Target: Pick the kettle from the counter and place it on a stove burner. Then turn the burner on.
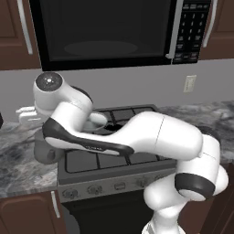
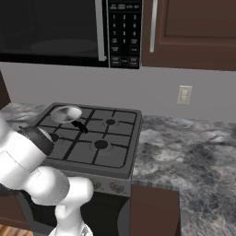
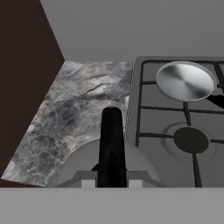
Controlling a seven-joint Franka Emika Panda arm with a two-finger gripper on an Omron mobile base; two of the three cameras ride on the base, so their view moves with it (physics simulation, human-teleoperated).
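Hand view: my hand [image 3: 111, 183] is clamped shut on the thin black handle [image 3: 112, 146] of the kettle [image 3: 83, 168], fingertips pressed to either side of it. The kettle's grey rounded body sits directly below the handle, over the marbled bench [image 3: 74, 109] just beside the stove's left edge. Whether its base is touching the stone or already clear of it, I cannot tell from here.

Left base view: my arm folds far over to the left, and the kettle [image 1: 45, 151] shows as a grey rounded shape under the wrist, at the bench edge next to the stove [image 1: 109, 173].

Judged step: carrying the kettle across to a burner. To do it well, I should lift straight up until the base clears the raised grate bars, keep the handle level so the body does not swing or tilt, then travel right and set down centred on a free burner. The near-left burner cap [image 3: 190, 140] looks closest and is unoccupied. The rear-left one carries the pan [image 3: 185, 81], so I must steer wide of its dark handle [image 2: 79, 125].

Counts:
- kettles: one
- pans: one
- burner caps I can make out in the right base view: three, the fourth presumably under the pan
- hands: one
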